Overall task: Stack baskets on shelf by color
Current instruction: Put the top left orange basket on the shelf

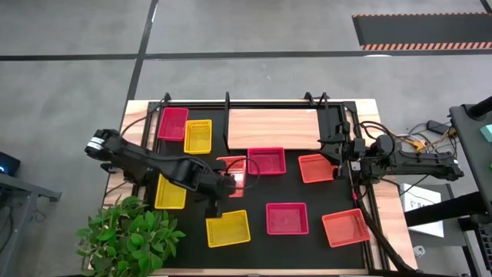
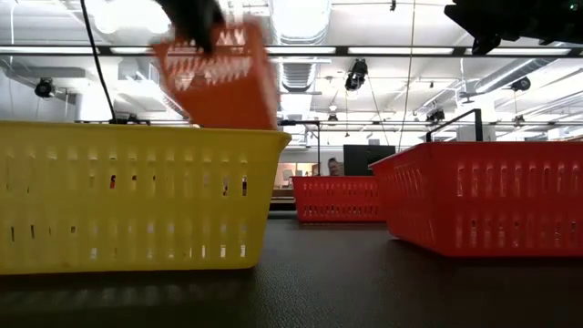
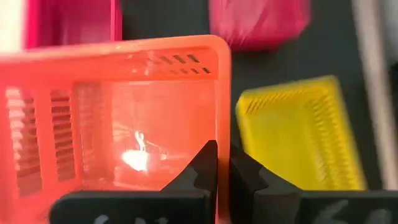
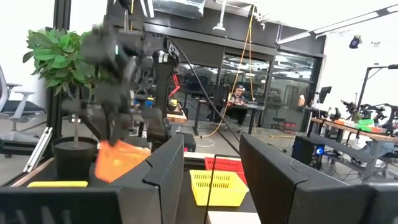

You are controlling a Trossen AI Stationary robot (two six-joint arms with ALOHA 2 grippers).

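Two left jaws pinch the slotted plastic orange basket (image 3: pixel 118 118) wall; right jaws gape.

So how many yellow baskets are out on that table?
3. One yellow basket sits at the back left beside a pink basket, one at the left edge by the plant, one at the front. Any nested inside another would not show.

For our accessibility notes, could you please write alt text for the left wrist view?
The left gripper is shut on the side wall of an orange basket, seen close up from the wrist. Past it, on the black mat, lie a yellow basket and parts of two pink baskets.
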